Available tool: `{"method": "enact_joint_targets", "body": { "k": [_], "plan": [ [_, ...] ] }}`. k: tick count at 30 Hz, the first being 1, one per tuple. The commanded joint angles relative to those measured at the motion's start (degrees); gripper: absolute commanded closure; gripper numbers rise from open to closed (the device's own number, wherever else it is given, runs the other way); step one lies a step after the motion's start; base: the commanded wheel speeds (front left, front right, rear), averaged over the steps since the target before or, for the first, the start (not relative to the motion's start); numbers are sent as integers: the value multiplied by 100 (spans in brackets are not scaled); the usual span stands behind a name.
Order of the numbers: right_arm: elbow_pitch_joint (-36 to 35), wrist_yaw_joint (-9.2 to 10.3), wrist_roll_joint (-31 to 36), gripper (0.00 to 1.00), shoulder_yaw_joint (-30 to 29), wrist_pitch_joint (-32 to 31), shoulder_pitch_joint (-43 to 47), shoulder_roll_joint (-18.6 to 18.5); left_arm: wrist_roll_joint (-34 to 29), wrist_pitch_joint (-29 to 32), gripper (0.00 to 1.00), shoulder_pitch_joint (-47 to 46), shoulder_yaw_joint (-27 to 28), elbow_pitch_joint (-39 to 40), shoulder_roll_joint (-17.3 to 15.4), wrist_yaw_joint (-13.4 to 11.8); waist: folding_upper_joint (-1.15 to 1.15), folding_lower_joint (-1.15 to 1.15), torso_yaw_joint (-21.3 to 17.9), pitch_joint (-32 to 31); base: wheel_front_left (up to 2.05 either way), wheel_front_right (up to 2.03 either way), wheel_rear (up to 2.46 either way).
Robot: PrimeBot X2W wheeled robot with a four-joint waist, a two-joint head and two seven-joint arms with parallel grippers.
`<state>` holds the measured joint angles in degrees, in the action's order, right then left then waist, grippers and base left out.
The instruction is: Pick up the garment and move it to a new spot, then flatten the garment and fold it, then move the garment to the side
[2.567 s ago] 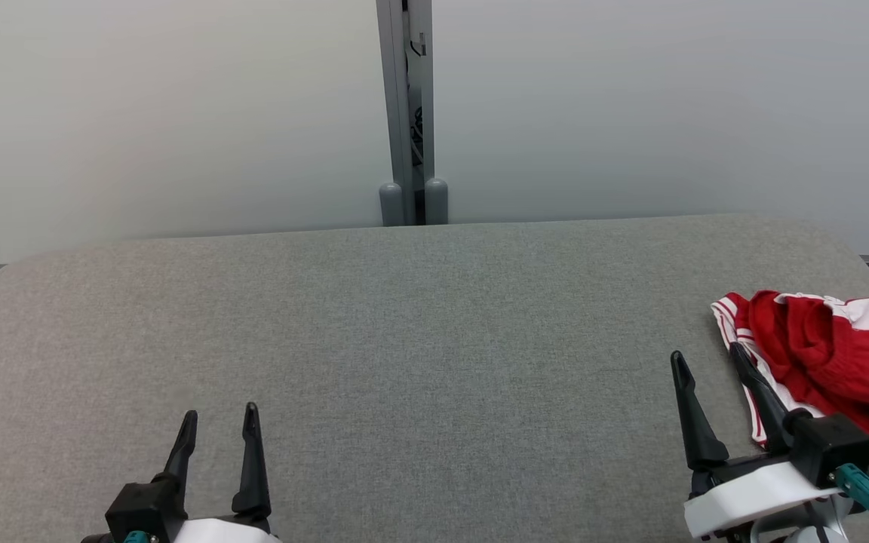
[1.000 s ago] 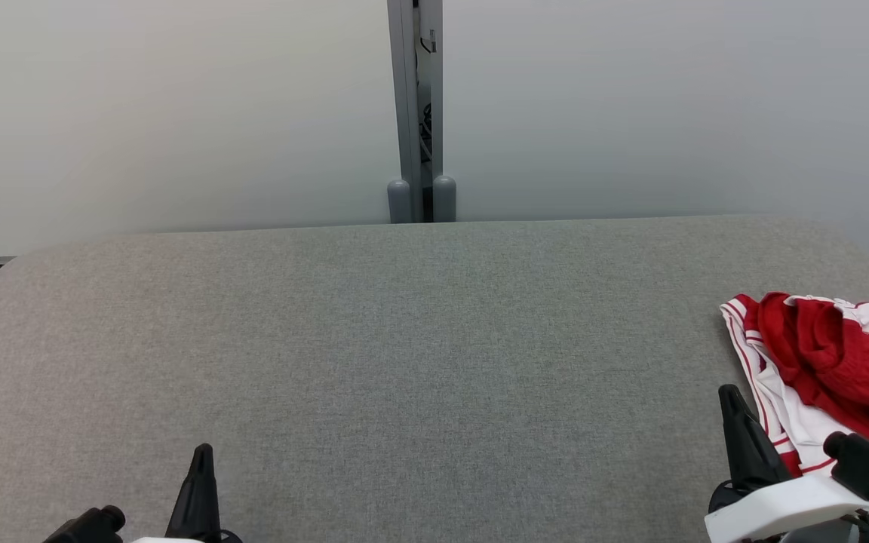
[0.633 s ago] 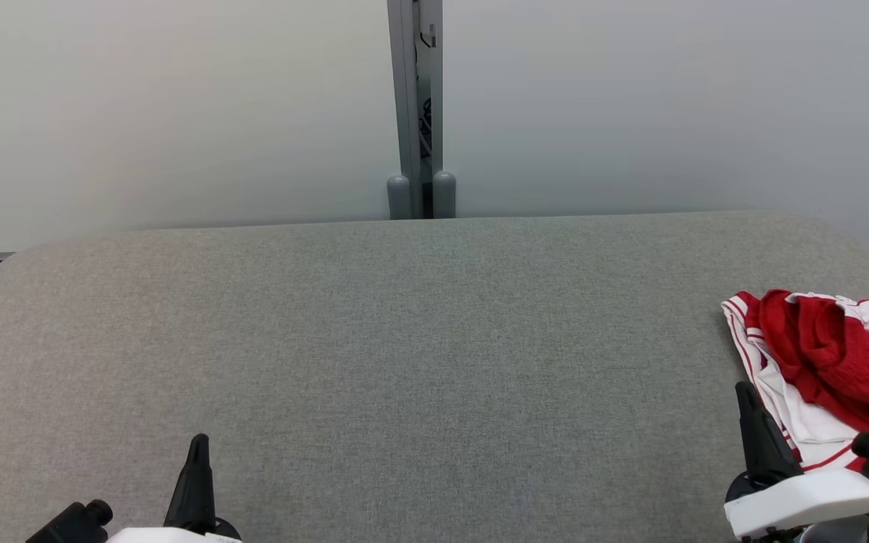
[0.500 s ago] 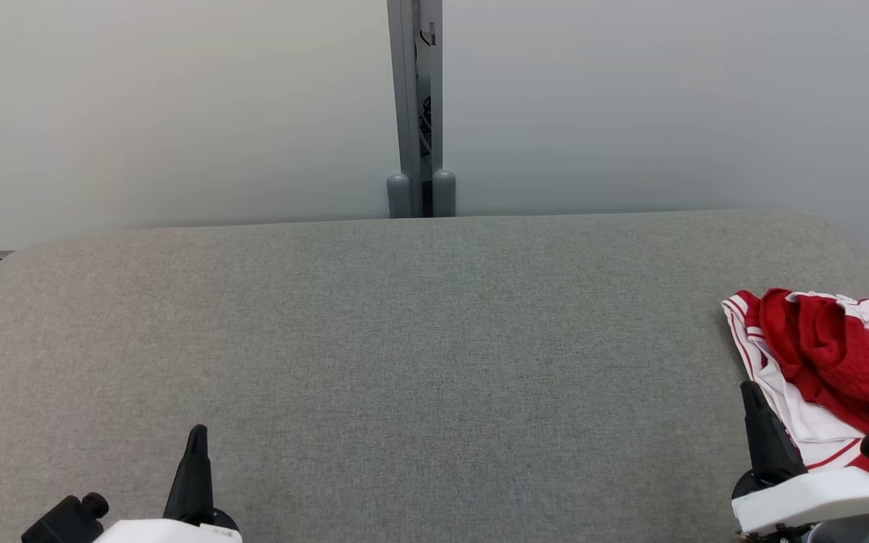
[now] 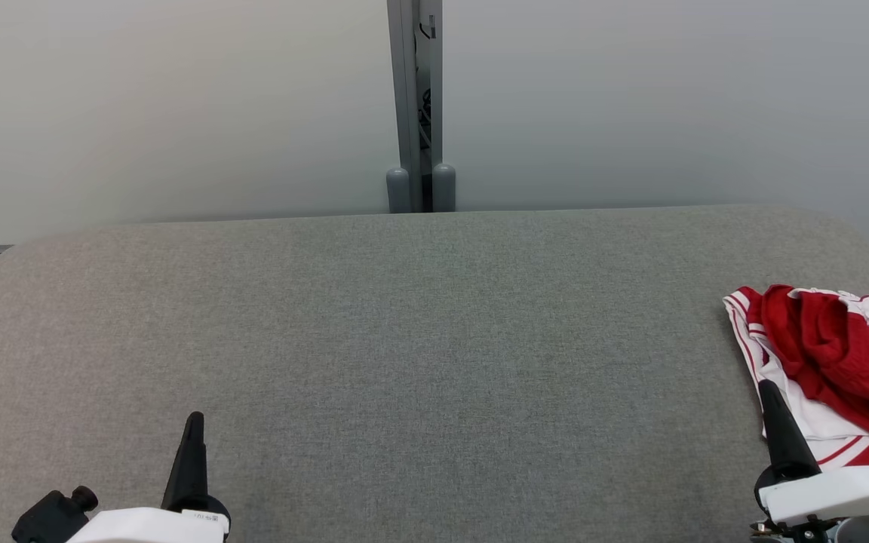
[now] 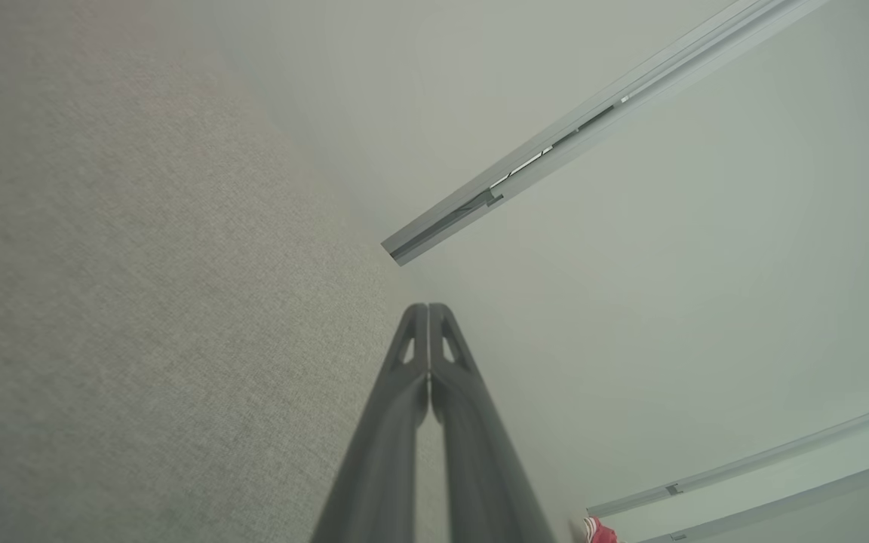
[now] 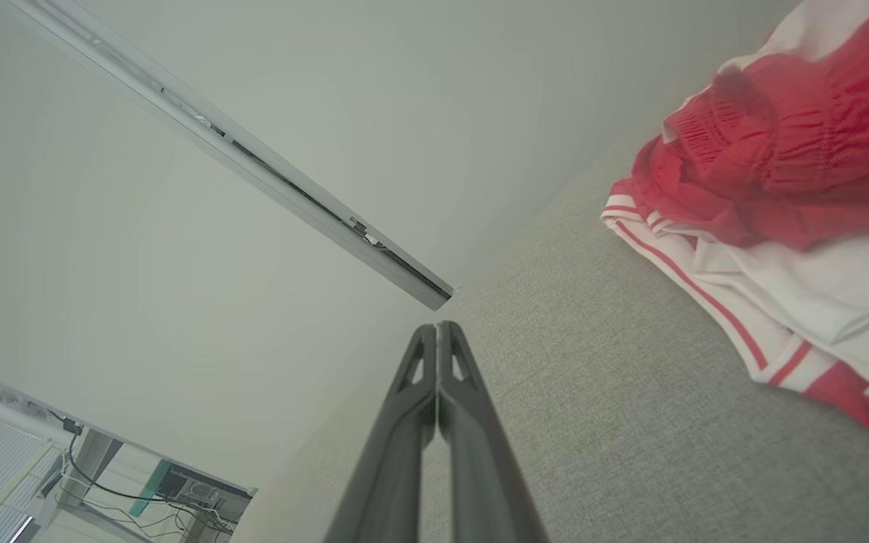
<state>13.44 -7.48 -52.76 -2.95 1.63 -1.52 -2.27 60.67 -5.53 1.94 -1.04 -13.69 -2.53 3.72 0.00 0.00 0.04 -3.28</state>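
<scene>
— Grey woven padding is the biggest thing I've got. The table top runs under and ahead of both grippers, with pale wall panels beyond it and a grey post between them.
— Where's the garment from your right gripper?
— The garment lies crumpled on the padding just beside the right gripper, on its outer side and a little ahead of the fingertips. It's red on top with a gathered band, and white with red stripes at the edge nearest the fingers. I can't tell whether a finger touches that edge.
— Anything held?
— No. In my right wrist view the two fingers are pressed together with nothing between them. The left gripper is the same, closed tip to tip and empty. The garment is well apart from it, across the table past the right gripper.
</scene>
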Motion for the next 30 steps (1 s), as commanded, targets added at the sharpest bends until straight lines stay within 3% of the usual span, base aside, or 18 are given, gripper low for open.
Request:
{"method": "enact_joint_targets", "body": {
  "k": [1,30],
  "plan": [
    [-111,-2,-179,100,-40,-55,-99,-55,144,32,100,-165,35,83,-24,47,0,0,0,6,0,0,0],
    [-220,-2,-1910,100,-399,-588,-90,-75,1544,388,100,-337,130,199,-34,203,0,0,-2,130,0,0,0]
  ]
}}
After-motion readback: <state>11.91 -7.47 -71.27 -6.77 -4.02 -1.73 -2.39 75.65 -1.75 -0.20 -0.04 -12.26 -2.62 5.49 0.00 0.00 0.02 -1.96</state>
